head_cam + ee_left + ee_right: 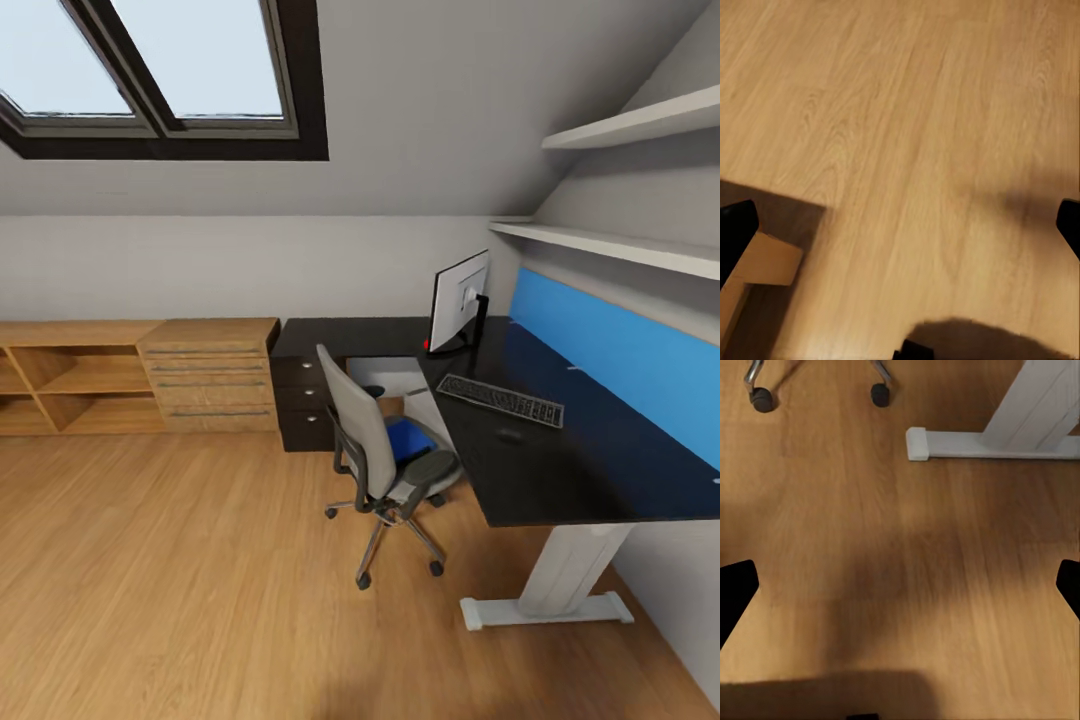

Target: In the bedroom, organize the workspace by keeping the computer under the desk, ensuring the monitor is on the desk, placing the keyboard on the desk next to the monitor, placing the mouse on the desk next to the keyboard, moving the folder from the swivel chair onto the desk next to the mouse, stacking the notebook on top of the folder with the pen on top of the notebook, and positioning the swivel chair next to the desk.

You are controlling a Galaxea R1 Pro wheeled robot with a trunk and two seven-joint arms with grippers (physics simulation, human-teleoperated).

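Wood shelving counter (pixel 140 375): nine o'clock, against wall.
Swivel chair (pixel 385 455): centre, blue folder (pixel 408 437) on seat.
Monitor (pixel 458 300): one o'clock on black tabletop (pixel 560 470).
Keyboard (pixel 501 400): before monitor; mouse (pixel 511 435) just beside.
Left fingers (pixel 736 232): spread over floor (pixel 915 135).
Right fingers (pixel 735 585): spread, empty.

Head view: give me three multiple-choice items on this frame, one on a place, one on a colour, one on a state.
1. Where does the folder lie?
A. on the desk
B. on the swivel chair seat
C. on the floor

2. What colour is the wall panel behind the desk?
A. blue
B. red
C. green

3. How do the left gripper's fingers stand?
A. shut on the mouse
B. closed empty
C. apart, empty

Key: 1 B, the folder sits on the swivel chair, not the desk. 2 A, the wall panel is blue. 3 C, the left gripper has only floor between its fingers.
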